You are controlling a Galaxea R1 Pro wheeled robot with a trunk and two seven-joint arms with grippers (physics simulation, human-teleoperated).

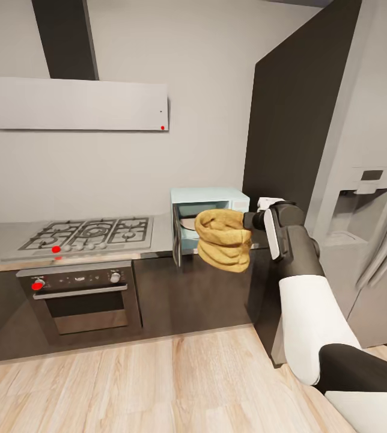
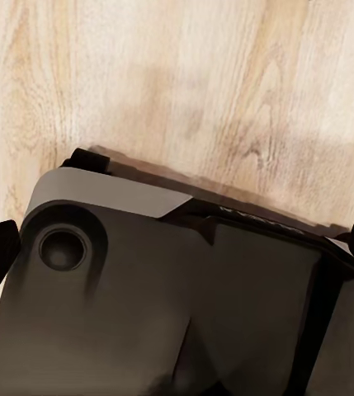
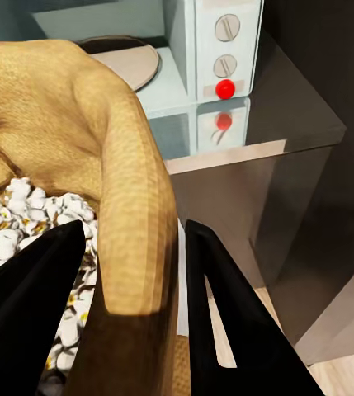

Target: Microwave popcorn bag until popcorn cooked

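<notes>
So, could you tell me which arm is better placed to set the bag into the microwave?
The right. Its pincer already grips the popcorn bag by the rim, just in front of the open microwave. The left wrist camera faces the wood floor, away from the counter.

Soft, even, shadowless-looking light fills the kitchen, a clean render. The grey countertop (image 1: 157,252) shines glossily, mirroring the microwave (image 3: 201,66) and its red dot just beside it. Straight lines bow slightly toward the head view's edges. In the left wrist view a soft dark shadow edges the robot's base (image 2: 185,297) on the wood floor (image 2: 226,82).
</notes>
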